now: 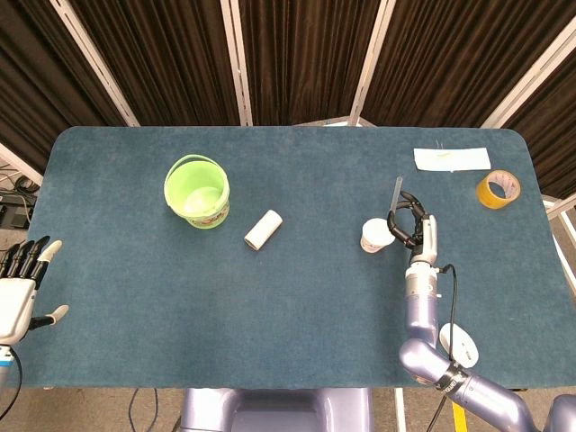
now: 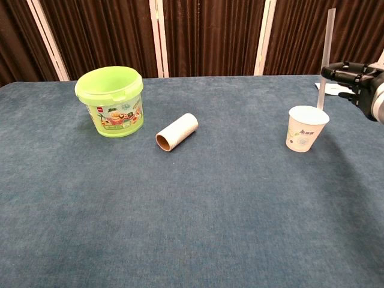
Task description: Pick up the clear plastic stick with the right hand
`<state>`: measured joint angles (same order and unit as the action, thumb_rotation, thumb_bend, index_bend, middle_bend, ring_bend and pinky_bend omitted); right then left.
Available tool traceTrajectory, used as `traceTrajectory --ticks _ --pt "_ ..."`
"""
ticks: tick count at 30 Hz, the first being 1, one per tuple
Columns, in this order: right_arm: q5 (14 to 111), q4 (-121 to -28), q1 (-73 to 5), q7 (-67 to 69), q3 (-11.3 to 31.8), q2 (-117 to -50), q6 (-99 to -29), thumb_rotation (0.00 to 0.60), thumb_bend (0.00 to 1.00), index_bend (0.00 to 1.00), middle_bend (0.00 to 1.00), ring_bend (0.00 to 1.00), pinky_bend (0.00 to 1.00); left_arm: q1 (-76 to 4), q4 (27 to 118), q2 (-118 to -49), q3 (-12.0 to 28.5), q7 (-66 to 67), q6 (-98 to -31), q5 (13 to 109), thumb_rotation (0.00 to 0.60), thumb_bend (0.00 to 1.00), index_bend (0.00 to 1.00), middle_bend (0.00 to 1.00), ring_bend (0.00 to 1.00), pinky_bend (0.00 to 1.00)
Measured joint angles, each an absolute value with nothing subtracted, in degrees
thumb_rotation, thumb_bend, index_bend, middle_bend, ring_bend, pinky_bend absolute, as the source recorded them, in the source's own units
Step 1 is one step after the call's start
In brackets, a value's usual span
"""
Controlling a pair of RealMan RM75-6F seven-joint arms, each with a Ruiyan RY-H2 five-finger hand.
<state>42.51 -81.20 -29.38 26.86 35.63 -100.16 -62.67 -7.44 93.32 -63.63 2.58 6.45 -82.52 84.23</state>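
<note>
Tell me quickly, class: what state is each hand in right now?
Left hand: open, fingers apart, holding nothing.
Right hand: closed on the clear plastic stick, held upright beside the paper cup.

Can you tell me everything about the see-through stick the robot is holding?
The clear plastic stick is a thin, straight, see-through rod, a bit milky. It stands nearly upright in the air, pinched near its lower part by the right hand. Its lower end hangs just behind the rim of the paper cup, to the cup's right; whether they touch is unclear. Nothing else touches it.
</note>
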Motion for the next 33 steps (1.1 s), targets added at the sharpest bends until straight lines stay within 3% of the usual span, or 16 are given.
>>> traceTrajectory --ticks 13,18,21,26,33 --pt "42.34 -78.22 -28.95 27.99 35.40 -101.72 -61.31 0.600 0.43 0.58 0.17 0.00 0.00 -7.45 93.30 -63.62 2.55 6.51 -82.52 84.26 0.600 0.13 0.00 0.00 0.00 0.00" --pt "42.73 -78.15 -28.62 28.19 34.88 -102.05 -60.90 0.600 0.37 0.58 0.12 0.00 0.00 -7.47 93.34 -63.60 2.57 6.56 -82.48 84.22 0.600 0.13 0.00 0.00 0.00 0.00" --pt "43.38 -78.08 -28.44 28.24 34.32 -102.33 -60.77 0.600 0.36 0.55 0.10 0.00 0.00 -7.47 93.35 -63.57 2.55 6.50 -82.46 84.21 0.600 0.12 0.00 0.00 0.00 0.00" --pt "43.81 -77.87 -27.98 28.66 33.79 -102.74 -60.35 0.600 0.34 0.41 0.06 0.00 0.00 -7.49 93.30 -63.53 2.53 6.39 -82.43 84.26 0.600 0.12 0.00 0.00 0.00 0.00" --pt "44.35 -78.33 -26.98 29.58 33.31 -102.11 -58.94 0.600 0.32 0.36 0.03 0.00 0.00 -7.49 93.28 -63.55 2.52 6.43 -82.47 84.29 0.600 0.13 0.00 0.00 0.00 0.00"
